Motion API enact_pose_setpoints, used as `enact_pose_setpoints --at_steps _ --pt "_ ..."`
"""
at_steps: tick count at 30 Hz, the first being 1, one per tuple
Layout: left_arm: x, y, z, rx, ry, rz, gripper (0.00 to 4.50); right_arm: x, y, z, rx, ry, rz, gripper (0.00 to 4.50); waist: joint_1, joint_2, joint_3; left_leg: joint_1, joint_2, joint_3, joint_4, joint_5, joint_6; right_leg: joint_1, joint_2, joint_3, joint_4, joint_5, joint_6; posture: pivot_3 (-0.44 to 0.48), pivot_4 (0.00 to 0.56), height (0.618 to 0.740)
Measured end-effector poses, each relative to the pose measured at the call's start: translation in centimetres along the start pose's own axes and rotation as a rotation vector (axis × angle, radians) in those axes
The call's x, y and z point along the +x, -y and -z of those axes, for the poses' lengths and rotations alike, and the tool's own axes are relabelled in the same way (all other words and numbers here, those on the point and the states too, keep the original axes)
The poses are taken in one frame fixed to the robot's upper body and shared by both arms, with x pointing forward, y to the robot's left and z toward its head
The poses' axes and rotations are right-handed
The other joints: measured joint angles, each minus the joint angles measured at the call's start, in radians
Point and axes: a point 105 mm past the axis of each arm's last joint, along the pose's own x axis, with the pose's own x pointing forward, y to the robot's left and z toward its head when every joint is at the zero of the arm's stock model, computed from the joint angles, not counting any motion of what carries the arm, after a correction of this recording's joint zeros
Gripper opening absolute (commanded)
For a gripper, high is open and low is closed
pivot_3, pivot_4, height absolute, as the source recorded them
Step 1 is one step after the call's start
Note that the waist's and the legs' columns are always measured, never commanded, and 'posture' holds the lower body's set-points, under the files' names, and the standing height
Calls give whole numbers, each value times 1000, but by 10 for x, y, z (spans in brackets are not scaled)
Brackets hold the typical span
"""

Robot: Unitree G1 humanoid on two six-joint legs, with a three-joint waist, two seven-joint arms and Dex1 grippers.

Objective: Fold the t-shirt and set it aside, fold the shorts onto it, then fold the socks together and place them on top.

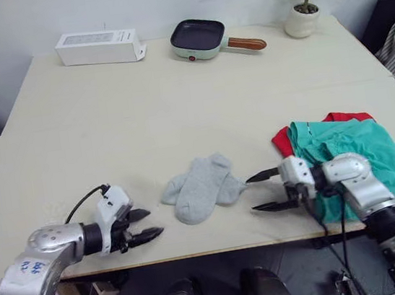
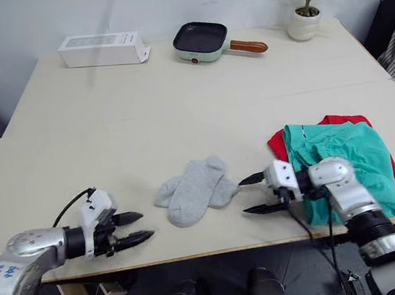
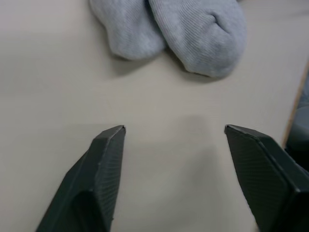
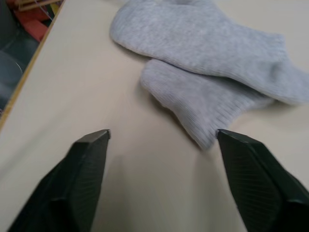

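Near the table's front edge (image 1: 218, 250) lie the overlapped small light grey knit socks (image 1: 201, 186); I hold my left gripper (image 1: 144, 225) and right gripper (image 1: 264, 192) spread wide, flanking them for pickup.

No printed text is readable. Blue handwritten marks sit on the left arm (image 1: 33, 267). They cannot be made out.

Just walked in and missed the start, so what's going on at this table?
The robot is tidying laundry. The teal shorts already lie on the red t-shirt at the table's right edge. The grey socks lie overlapping near the front edge, not yet held. The left hand and right hand are both open, one on each side of the socks, pointing at them.
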Motion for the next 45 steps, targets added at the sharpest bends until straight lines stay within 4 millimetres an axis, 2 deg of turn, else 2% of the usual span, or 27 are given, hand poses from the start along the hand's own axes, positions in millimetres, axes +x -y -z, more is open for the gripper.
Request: enact_pose_setpoints --at_steps 2,4,6,8,10,13,14,19,25,27,28,32,40,44,45 --pt "9 4 -6 -59 27 0 4305 0 14 -13 66 7 18 4500 1 0 0 0 1 -1 0 1 -2 0 1 0 1 1 -1 0 150 740" --pt "21 7 -12 -102 32 -16 4305 6 38 -18 208 -31 82 4500 2 0 0 0 1 -1 0 2 -3 -1 1 -1 2 1 -2 0 150 740" --pt "28 10 -17 -115 26 -21 4305 15 50 -20 302 -71 116 4500 10 0 -1 0 1 -1 -1 2 -3 -1 1 -1 3 1 -3 0 150 740" --pt "37 14 -22 -139 27 -26 4305 34 64 -19 423 -67 155 4500 15 0 -1 0 0 0 -1 2 -3 -2 2 -1 3 1 -3 0 150 740" --pt "45 17 -27 -144 26 -26 4305 54 70 -24 468 -55 148 4500 24 0 -1 0 0 0 -1 3 -3 -1 3 -1 3 1 -3 0 150 740" --pt "51 20 -28 -148 12 -42 3739 71 79 -32 483 -63 158 4500 27 0 -1 0 -4 0 -1 3 -2 -1 3 -1 6 1 -3 0 150 740" --pt "52 19 -28 -146 6 -53 3412 74 81 -33 484 -67 162 4500 27 0 -1 0 -5 0 0 3 -1 -1 3 0 6 1 -3 0 150 740" --pt "57 15 -27 -166 8 -98 1872 76 84 -31 479 -86 164 2942 25 0 -2 0 -7 0 -1 2 -1 -1 3 1 7 1 -2 0 150 740" --pt "59 11 -26 -176 10 -115 35 73 78 -23 480 -93 135 838 24 0 -2 0 -7 0 -2 2 -1 -1 3 1 8 1 -2 0 150 740" --pt "59 11 -25 -177 11 -112 0 70 77 -19 480 -90 135 96 23 0 -2 0 -7 0 -2 2 -1 -1 3 1 8 1 -2 0 150 740" --pt "59 11 -25 -176 12 -111 0 69 76 -18 476 -79 132 37 23 0 -2 0 -7 0 -2 2 -1 -1 4 1 8 1 -2 0 150 740" --pt "56 10 -24 -176 26 -103 0 66 73 -20 481 -33 116 37 19 0 -2 0 -6 1 -2 2 -1 -1 4 1 7 1 -2 0 150 740" --pt "43 9 -18 -169 48 -31 0 44 74 -51 489 136 117 37 7 0 -1 -1 -2 1 -3 1 -3 -3 3 1 0 1 -2 0 150 740" --pt "38 8 -20 -136 53 -13 0 38 72 -41 571 99 163 37 0 0 -1 -2 -1 1 -4 1 -3 -4 2 1 0 1 -2 0 150 740" --pt "38 7 -19 -132 50 -14 0 38 71 -37 597 90 170 221 0 0 -1 -2 -1 1 -4 1 -3 -4 2 1 0 1 -2 0 150 740"
